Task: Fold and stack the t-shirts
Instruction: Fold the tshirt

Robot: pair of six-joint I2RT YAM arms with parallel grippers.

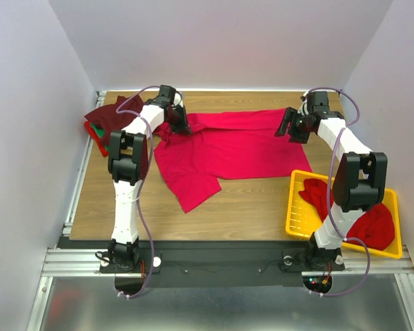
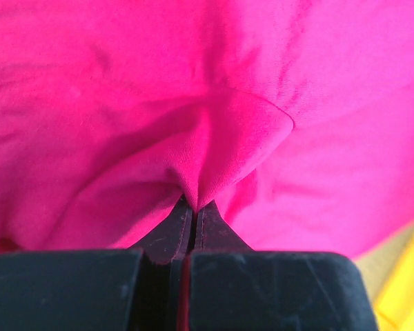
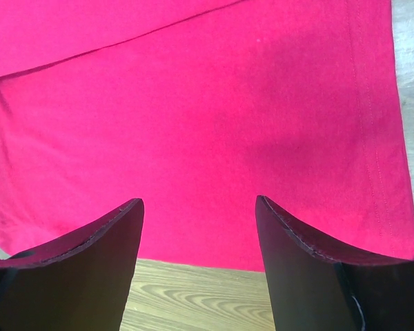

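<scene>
Wooden table point(image 1: 248, 207) bearing a crimson t-shirt point(image 1: 228, 148) spread flat at centre, a yellow tray point(image 1: 292, 224) of bunched red shirts point(image 1: 372, 226) at near right and dark maroon shirts point(image 1: 105, 116) at far left; left gripper point(image 2: 193, 207) pinches a crimson fold, right gripper point(image 3: 199, 203) hovers agape over the shirt's edge.

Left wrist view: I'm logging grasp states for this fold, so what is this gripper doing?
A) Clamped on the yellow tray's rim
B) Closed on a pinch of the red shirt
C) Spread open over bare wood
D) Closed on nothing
B: the left gripper has its jaws pressed together, and a fold of the red t-shirt bunches up out of them.
</scene>
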